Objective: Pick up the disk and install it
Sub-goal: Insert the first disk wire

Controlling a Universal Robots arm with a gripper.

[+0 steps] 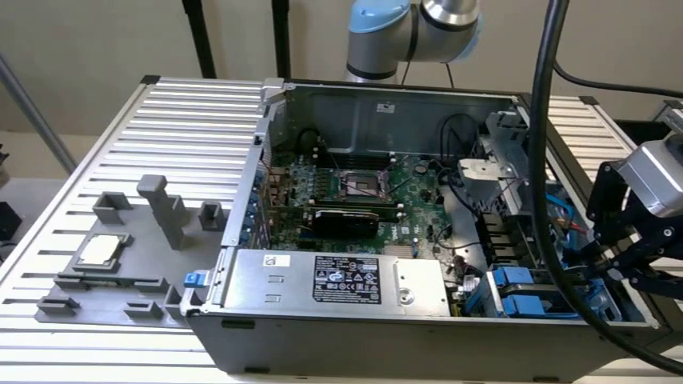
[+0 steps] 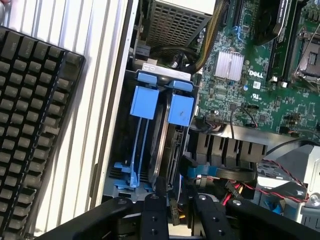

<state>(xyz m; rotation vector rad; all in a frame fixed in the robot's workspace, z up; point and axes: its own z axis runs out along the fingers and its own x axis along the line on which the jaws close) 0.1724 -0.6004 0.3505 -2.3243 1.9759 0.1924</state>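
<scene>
The slatted metal surface (image 1: 181, 112) carries an open computer case (image 1: 405, 344), with a black keyboard (image 2: 30, 115) lying beside it. Inside the case I see the green motherboard (image 1: 369, 180) and a silver box with a black label (image 1: 341, 278). At the case's corner on the exterior view's right, the disk (image 2: 170, 145) stands on edge in the drive bay in its blue carrier. My gripper (image 2: 180, 216) hangs right over the disk's near end; I cannot tell whether it clamps the disk or stands free.
</scene>
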